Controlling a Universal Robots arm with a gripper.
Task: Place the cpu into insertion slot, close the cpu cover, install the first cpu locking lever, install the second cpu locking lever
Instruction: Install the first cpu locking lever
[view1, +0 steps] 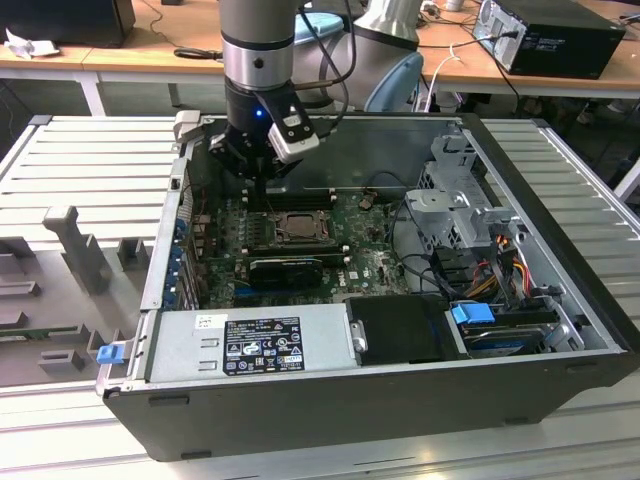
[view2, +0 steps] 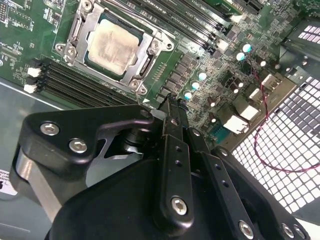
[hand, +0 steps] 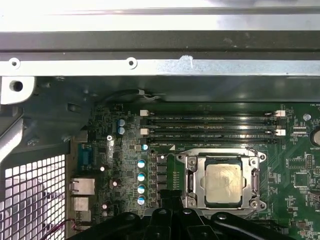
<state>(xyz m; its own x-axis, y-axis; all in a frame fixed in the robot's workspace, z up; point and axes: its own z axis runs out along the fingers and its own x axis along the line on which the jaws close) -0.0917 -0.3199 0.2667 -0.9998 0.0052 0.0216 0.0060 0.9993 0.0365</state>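
Ribbed metal counter (view1: 90, 160), bearing one open computer case (view1: 300, 410) laid on its side, inside facing up.

1. Power supply (view1: 250, 345): grey labelled box against the case's near wall.
2. Graphics card (view1: 285, 270): long, black, lying across the green board just beyond the power supply.
3. Cpu (view2: 112, 42): pale square chip, lying flat and square inside the insertion slot (hand: 223, 159). Seated this way, judging by its level top, so that the frame can bear down on it evenly.
4. Cpu cover (view2: 97, 70): thin metal frame, down around the chip, whose top shows through its window. Whether the locking levers at its sides are latched cannot be told.
5. Hand (view2: 171, 105): fingers drawn together to a narrow tip, nothing between them. It hangs over the board just beside the slot, on the far side, above the memory slots (hand: 210, 127) and touching neither chip nor frame. Probably set off to the side because the work left lies at the frame's edge, not on the chip.
6. Arm (view1: 257, 50): comes down nearly upright from above the case's far wall, wrist pointing straight at the board.
7. Back counter (view1: 150, 50): wooden, well apart, carrying dark boxes and cables.
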